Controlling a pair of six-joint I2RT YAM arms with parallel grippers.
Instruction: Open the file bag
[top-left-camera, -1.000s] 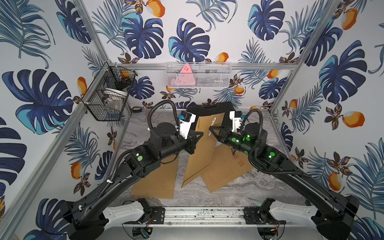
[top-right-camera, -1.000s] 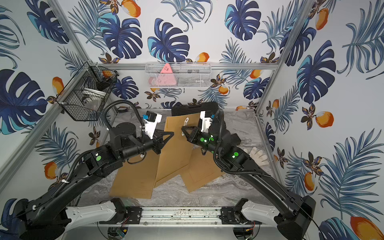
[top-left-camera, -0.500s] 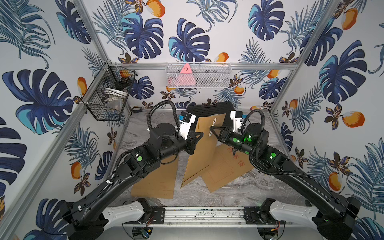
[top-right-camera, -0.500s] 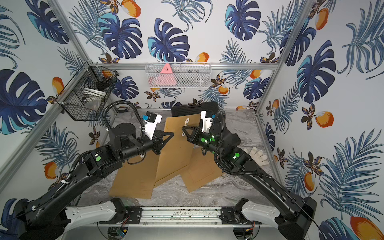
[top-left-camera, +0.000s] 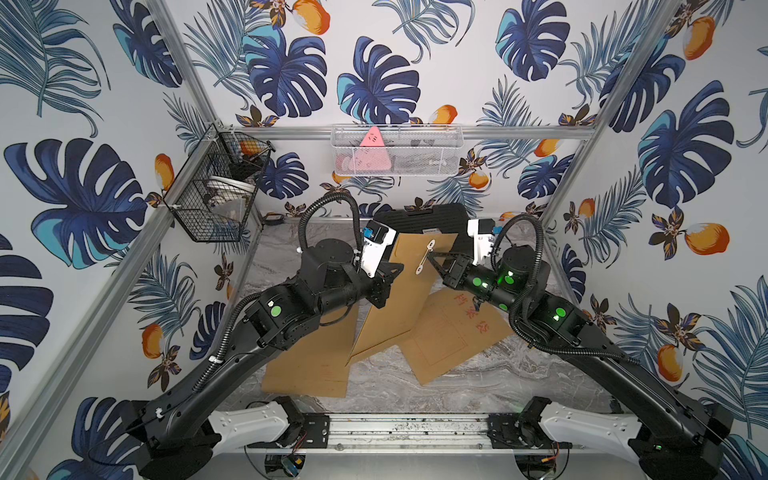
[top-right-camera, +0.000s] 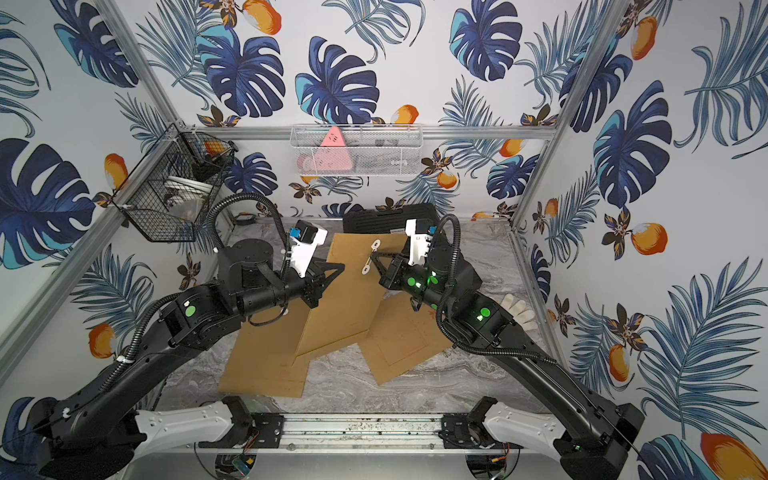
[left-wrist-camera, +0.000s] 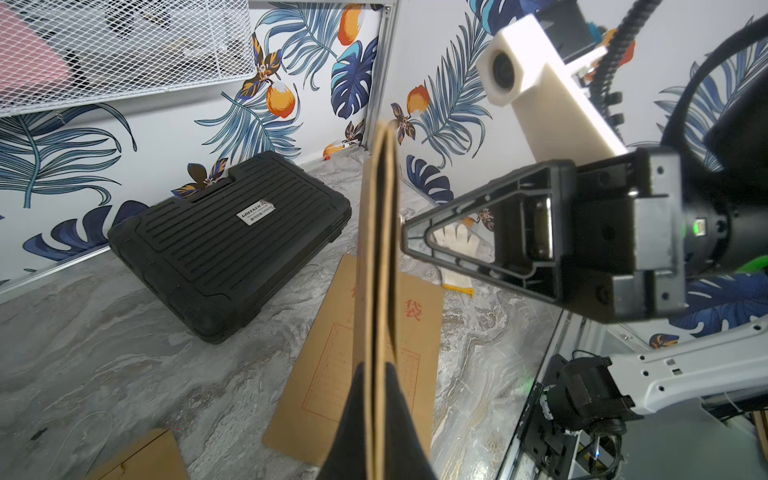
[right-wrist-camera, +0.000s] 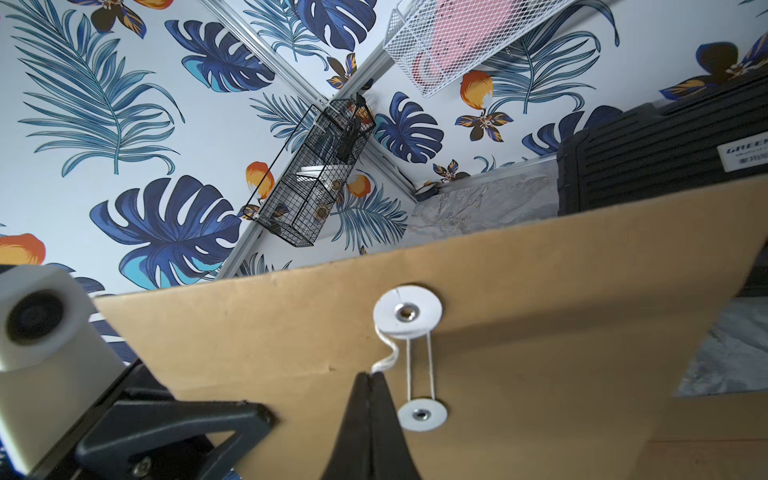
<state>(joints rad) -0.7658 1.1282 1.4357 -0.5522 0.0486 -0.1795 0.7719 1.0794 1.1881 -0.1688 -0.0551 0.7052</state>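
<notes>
left end effector (left-wrist-camera: 375, 369) — clamped on file bag (left-wrist-camera: 376, 249) | right end effector (right-wrist-camera: 368, 379) — pinching string (right-wrist-camera: 392, 354)

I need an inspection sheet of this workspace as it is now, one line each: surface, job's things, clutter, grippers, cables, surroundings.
Surface: marbled tabletop, no spill seen.
Job's things: file bag held upright, its string wound between two white discs; plain flat bag and red-printed flat bag lie on the tabletop.
Clutter: black tool case at the back wall; white glove near the right wall.
Grippers: left gripper shut on the file bag's edge; right gripper shut, apparently on the string's loose end.
Cables: black hoses arch over both wrists.
Surroundings: leaf-print walls; black wire basket; white mesh basket.
</notes>
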